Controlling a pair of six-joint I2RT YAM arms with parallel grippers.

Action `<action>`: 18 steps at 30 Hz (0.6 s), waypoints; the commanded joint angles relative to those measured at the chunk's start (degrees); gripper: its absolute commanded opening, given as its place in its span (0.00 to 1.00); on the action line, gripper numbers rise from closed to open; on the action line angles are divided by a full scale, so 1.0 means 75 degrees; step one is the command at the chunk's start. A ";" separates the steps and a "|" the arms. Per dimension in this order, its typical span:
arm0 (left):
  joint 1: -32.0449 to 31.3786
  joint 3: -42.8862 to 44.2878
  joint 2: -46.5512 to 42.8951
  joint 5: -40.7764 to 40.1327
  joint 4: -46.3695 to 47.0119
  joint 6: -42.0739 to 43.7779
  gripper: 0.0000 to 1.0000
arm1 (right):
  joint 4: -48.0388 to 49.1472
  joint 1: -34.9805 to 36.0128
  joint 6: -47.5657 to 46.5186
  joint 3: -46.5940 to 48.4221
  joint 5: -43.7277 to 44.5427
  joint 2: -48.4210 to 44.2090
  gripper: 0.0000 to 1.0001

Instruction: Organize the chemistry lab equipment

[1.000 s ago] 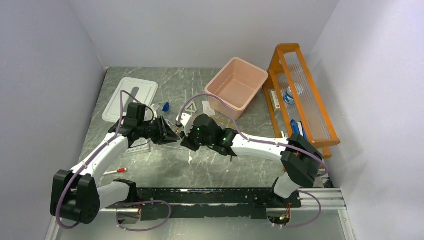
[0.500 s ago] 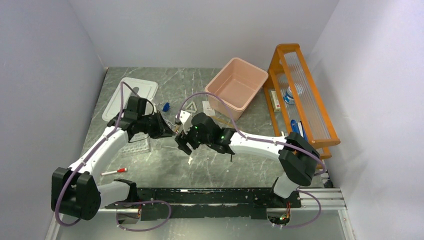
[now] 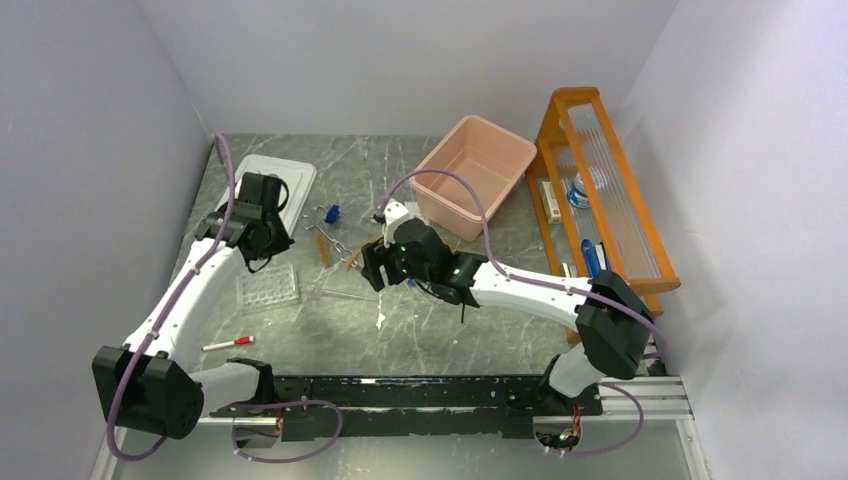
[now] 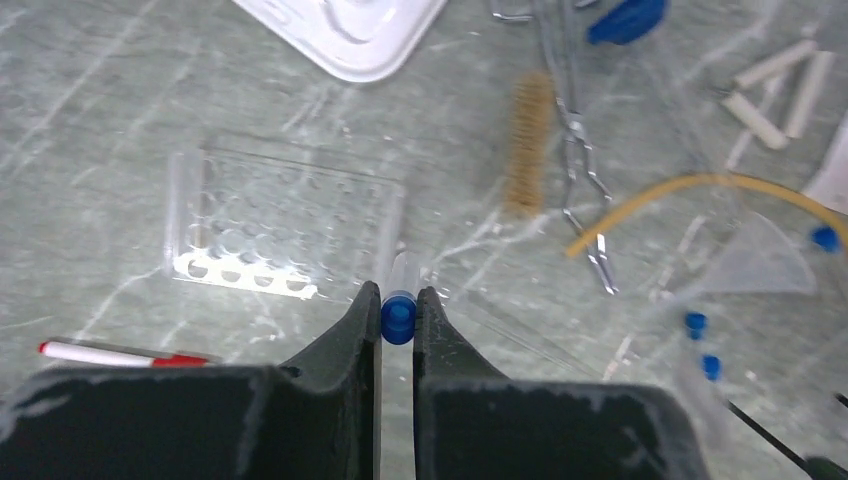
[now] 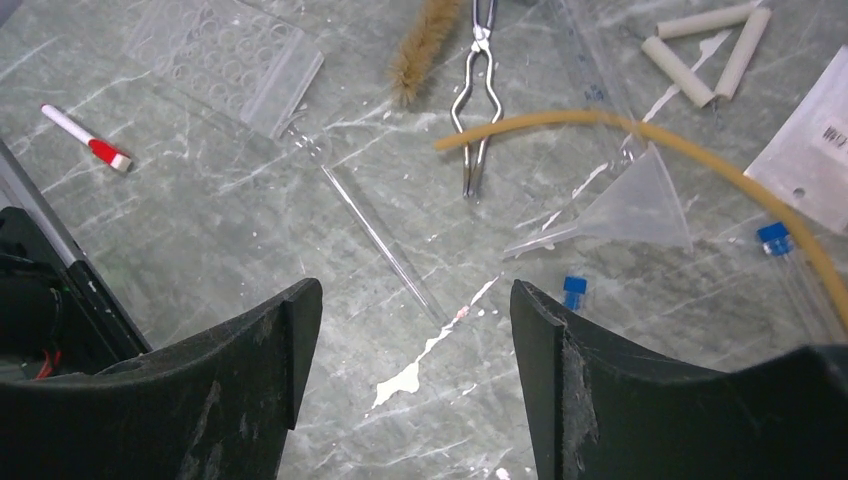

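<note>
**Over the marble table: left gripper (image 4: 397,300) clamped on a tube, right gripper (image 5: 412,300) spread wide**

Above the grey table (image 3: 450,340), the left gripper is closed on a blue-capped clear tube (image 4: 397,318). Its fingers pinch the cap from both sides. The tube's clear body points away from the wrist, toward the near corner of a clear well plate (image 4: 280,235). Whether the tube's far end touches the table cannot be determined.

The right gripper has its jaws spread wide and grips nothing. It hangs above a glass rod (image 5: 380,230) that lies flat on the table.

Other equipment lies loose between the two arms:
- A brown brush (image 5: 425,50) lies just beside the metal tongs (image 5: 478,100).
- Amber tubing (image 5: 640,130) starts at the tongs' tips and curves past a clear funnel (image 5: 640,210).
- A white triangle (image 5: 710,60) lies beyond the tubing.
- A second capped tube (image 5: 790,270) lies flat near the funnel.

A red-capped marker (image 3: 228,343) lies on the near side of the well plate, apart from it. A white lid (image 3: 262,190) lies at the far left. A pink bin (image 3: 475,170) stands at the far side, just beside the orange shelf (image 3: 600,190).
</note>
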 commanded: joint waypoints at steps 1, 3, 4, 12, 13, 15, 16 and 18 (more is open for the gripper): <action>0.0402 -0.0369 0.0256 -0.0623 0.0335 0.0458 0.05 | 0.0234 -0.0037 0.0593 -0.0141 0.0106 0.0176 0.72; 0.0521 -0.0495 0.0404 -0.0478 0.0680 0.0568 0.05 | 0.0296 -0.0037 0.0648 -0.0121 0.0130 0.0263 0.71; 0.0549 -0.0550 0.0447 -0.0464 0.0816 0.0593 0.05 | 0.0307 -0.0034 0.0659 -0.0105 0.0155 0.0306 0.71; 0.0578 -0.0864 0.0869 -0.0459 0.1623 0.0689 0.05 | 0.0387 -0.0073 0.0658 0.0071 0.0246 0.0556 0.71; 0.0578 -0.0880 0.0861 -0.0493 0.1672 0.0677 0.05 | 0.0364 -0.0077 0.0629 0.0109 0.0242 0.0600 0.71; 0.0578 -0.0952 0.0837 -0.0591 0.1746 0.0653 0.05 | 0.0309 -0.0084 0.0589 0.0191 0.0255 0.0673 0.71; 0.0578 -0.1023 0.0826 -0.0632 0.1768 0.0621 0.05 | 0.0275 -0.0084 0.0571 0.0227 0.0276 0.0695 0.71; 0.0578 -0.1213 0.0745 -0.0687 0.1863 0.0559 0.05 | 0.0253 -0.0104 0.0524 0.0270 0.0325 0.0755 0.71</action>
